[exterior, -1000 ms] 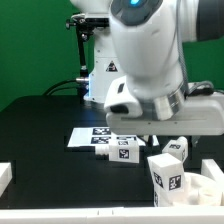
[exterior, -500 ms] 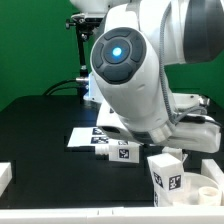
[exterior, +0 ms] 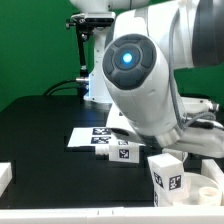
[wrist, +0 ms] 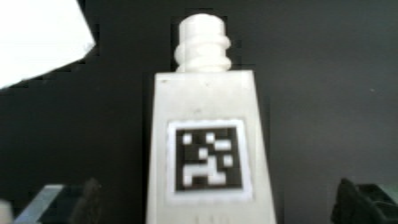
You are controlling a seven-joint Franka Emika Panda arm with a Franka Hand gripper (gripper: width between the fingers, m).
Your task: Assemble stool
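In the wrist view a white stool leg (wrist: 210,120) fills the middle, with a black-and-white tag on its face and a ribbed peg at its far end. My gripper (wrist: 217,205) is open, its dark fingers (wrist: 68,203) standing apart on either side of the leg without touching it. In the exterior view the arm's bulk hides the gripper. Another leg (exterior: 120,151) lies on the table, a third leg (exterior: 165,173) stands upright at the front, and the round seat (exterior: 207,187) lies at the exterior view's right edge.
The marker board (exterior: 84,138) lies flat on the black table behind the lying leg. A white block (exterior: 5,176) sits at the exterior view's left edge. The robot base and a stand rise at the back.
The arm has moved down a little and its large joint still faces the camera. The leg seen at the right a second ago is now partly hidden behind it.
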